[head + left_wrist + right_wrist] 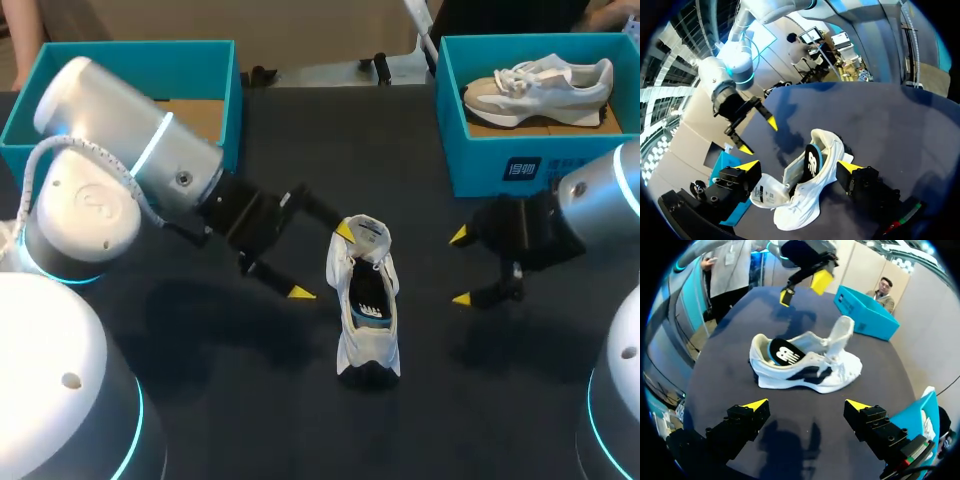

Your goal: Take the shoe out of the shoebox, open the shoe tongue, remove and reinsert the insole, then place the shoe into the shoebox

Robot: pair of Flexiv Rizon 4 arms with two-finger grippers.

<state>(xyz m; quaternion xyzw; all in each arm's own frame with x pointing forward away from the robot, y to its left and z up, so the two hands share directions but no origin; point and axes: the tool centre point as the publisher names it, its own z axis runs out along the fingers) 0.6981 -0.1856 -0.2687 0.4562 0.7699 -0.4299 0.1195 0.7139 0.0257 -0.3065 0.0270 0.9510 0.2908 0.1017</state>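
Loose shoe, open tongue, nothing holding it

The shoe (367, 335) stood on its sole in the middle of the table (200, 380), its tongue (369, 234) raised and the dark insole (368, 300) showing in the opening. The left gripper (322, 262) was spread wide above and to the left of the shoe, both tips clear of it and its tongue, and it gripped nothing. The right gripper (460, 267) hung wide open and empty, near the shoe's other side but apart from it. With neither arm bracing the shoe, a finger reaching for the insole would likely have slid or tipped it, and the tongue could have flopped back over the opening. The blue box on the right (500, 150) already held another shoe (540, 85), so a return there risked crowding; the box on the left (220, 70) looked free.
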